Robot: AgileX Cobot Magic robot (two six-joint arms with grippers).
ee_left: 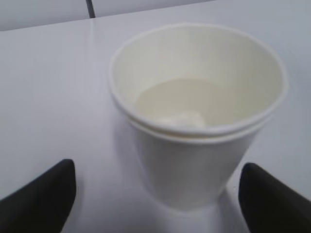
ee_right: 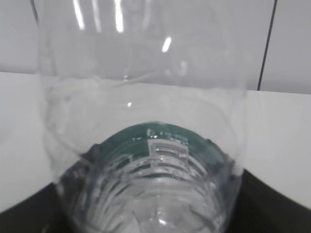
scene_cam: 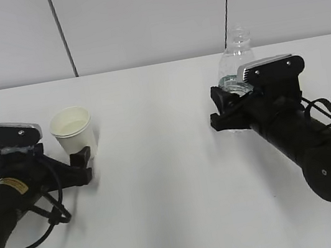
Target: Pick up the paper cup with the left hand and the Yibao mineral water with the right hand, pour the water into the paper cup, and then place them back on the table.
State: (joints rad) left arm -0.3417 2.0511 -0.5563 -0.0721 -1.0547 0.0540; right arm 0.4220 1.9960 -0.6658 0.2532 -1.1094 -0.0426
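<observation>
The paper cup (scene_cam: 73, 131) stands upright on the table (scene_cam: 175, 185) at the left, with a little water (ee_left: 170, 99) in its bottom. My left gripper (scene_cam: 79, 152) is open, its fingers short of the cup in the left wrist view (ee_left: 155, 194); the cup (ee_left: 194, 160) stands beyond their tips. The Yibao mineral water (scene_cam: 236, 59), capless and upright, sits in my right gripper (scene_cam: 225, 111). In the right wrist view the bottle (ee_right: 146, 107) fills the frame and the black fingers (ee_right: 272, 204) press its sides. The bottle's base is hidden.
A white wall with two dark vertical seams (scene_cam: 62, 33) runs behind the table's far edge. White tabletop lies between the two arms and in front of them.
</observation>
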